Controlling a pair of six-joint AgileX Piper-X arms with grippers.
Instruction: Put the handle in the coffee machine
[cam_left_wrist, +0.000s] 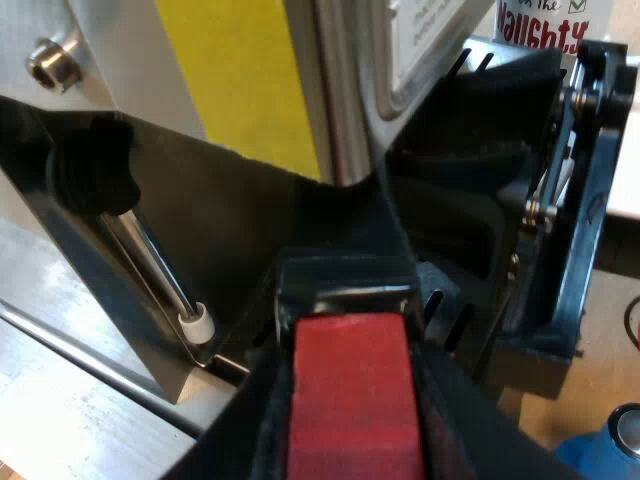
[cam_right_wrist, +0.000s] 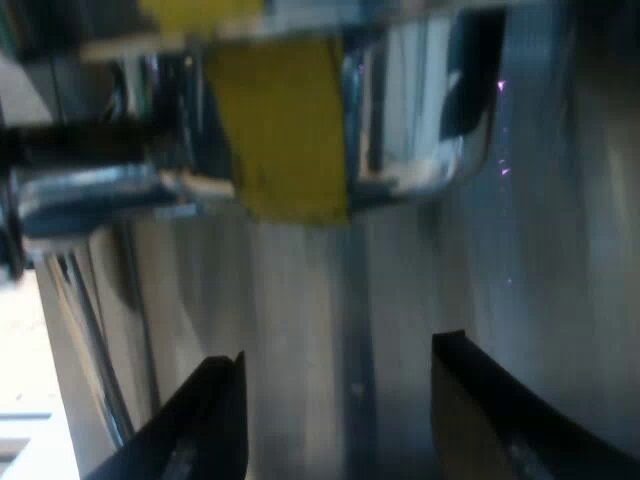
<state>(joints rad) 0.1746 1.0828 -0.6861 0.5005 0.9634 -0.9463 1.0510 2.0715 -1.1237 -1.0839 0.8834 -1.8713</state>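
Our left gripper (cam_left_wrist: 350, 350) is clenched on the handle (cam_left_wrist: 348, 290). Its black fingers (cam_left_wrist: 440, 400) press on either side of the red end (cam_left_wrist: 350, 400), which lies nearest to the camera. From the red end, the dark part of the handle runs away from us toward the machine (cam_left_wrist: 110, 50). It passes into the shadow under the machine's front, close to a bright metal column (cam_left_wrist: 345, 100). We cannot tell whether the far end is seated or locked there, because that part is dark.

A yellow patch (cam_left_wrist: 240, 80) is stuck on the machine's metal body beside the column. A black knob (cam_left_wrist: 90, 165) sits against the dark panel below the patch, with a thin steel rod (cam_left_wrist: 155, 265) running from it down to a small white tip (cam_left_wrist: 197, 322). A round bolt (cam_left_wrist: 55, 62) stands on the pale metal beyond the knob.

A blue and black part (cam_left_wrist: 580, 200) stands upright on the other side of the handle, and we cannot tell what it is. Far behind it is a white mug (cam_left_wrist: 540, 25) with red lettering. A blue tamper (cam_left_wrist: 610, 445) stands near the foot of that part, well apart from the handle.

Our right gripper (cam_right_wrist: 338, 355) is released. Its two fingers (cam_right_wrist: 210, 420) stand wide apart with nothing between them. It faces the machine's metal wall at close range, below the yellow patch. This view is smeared, so we cannot make out the shiny shapes around the patch.
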